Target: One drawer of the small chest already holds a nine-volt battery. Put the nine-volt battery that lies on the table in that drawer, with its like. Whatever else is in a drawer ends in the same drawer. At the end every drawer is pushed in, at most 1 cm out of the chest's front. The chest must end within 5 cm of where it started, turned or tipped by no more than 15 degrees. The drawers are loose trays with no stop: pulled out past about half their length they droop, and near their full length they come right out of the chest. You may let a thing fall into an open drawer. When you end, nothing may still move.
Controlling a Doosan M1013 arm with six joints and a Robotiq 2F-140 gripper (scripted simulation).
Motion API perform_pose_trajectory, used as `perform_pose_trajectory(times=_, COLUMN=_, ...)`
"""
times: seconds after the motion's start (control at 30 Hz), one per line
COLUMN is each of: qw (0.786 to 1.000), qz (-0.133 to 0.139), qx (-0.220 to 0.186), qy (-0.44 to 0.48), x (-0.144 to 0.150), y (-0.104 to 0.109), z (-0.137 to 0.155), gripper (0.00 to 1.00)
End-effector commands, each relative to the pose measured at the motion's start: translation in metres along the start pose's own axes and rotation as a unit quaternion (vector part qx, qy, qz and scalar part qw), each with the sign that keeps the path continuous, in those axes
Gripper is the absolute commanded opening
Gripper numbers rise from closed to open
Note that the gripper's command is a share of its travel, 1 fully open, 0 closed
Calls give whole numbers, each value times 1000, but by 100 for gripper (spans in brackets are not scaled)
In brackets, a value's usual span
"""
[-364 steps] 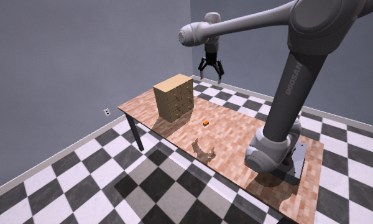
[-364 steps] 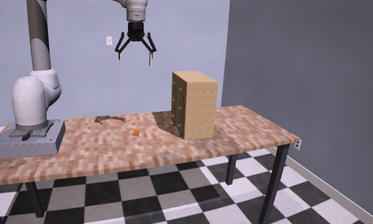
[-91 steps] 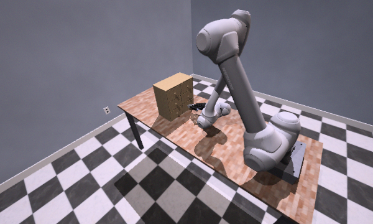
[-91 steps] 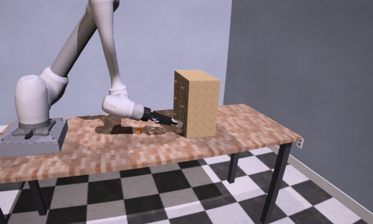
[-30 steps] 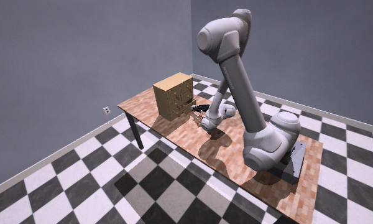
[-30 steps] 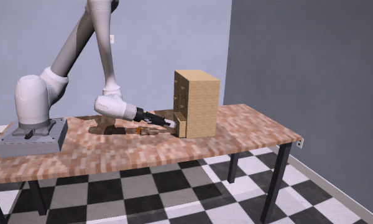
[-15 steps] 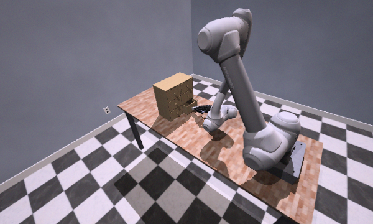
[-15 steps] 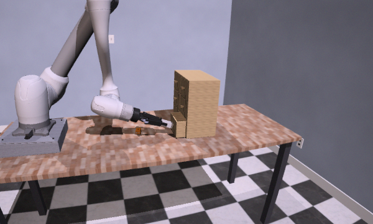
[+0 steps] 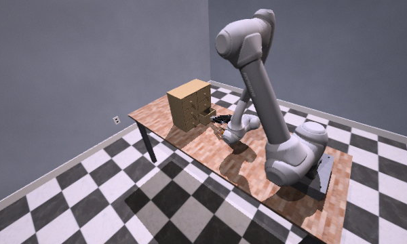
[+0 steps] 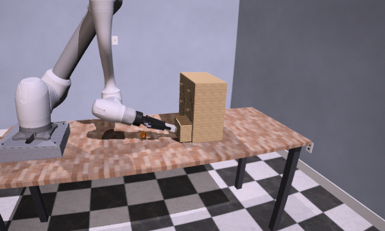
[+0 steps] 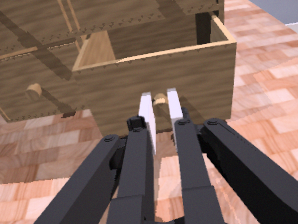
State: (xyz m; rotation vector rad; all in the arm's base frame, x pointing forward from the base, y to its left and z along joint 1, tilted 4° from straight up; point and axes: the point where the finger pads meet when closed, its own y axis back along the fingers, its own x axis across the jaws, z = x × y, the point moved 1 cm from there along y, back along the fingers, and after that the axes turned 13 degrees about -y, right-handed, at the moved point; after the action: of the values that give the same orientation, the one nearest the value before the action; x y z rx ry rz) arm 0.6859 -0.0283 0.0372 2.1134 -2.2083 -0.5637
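The chest [image 9: 177,113] [image 10: 208,112] [image 11: 112,12] stands upright, with two columns of drawers. Its bottom right drawer [image 9: 204,119] [image 10: 185,133] [image 11: 120,92] is pulled part way out and looks about level. No battery shows in the part of the drawer that I see; its floor is mostly hidden by the front. My gripper [image 9: 212,118] [image 10: 174,128] [image 11: 160,103] is shut on that drawer's round knob, with one fingertip on either side. An orange and dark battery [image 9: 222,132] [image 10: 142,135] lies on the table in front of the chest, below the arm's wrist.
The other drawers look pushed in, and their knobs stick out, such as the knob of the bottom left drawer [image 11: 34,90]. The arm's base [image 9: 313,183] [image 10: 32,149] is at the other end of the table [image 9: 203,152] [image 10: 244,131].
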Motion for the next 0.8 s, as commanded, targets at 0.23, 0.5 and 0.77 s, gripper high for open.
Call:
perform_pose_trajectory(times=0.23, qw=1000, qz=0, qx=0, qy=0, x=0, y=1, z=0, gripper=8)
perform_pose_trajectory(times=0.5, qw=1000, qz=0, qx=0, qy=0, x=0, y=1, z=0, gripper=8)
perform_pose_trajectory(times=0.77, qw=1000, qz=0, qx=0, qy=0, x=0, y=1, z=0, gripper=13)
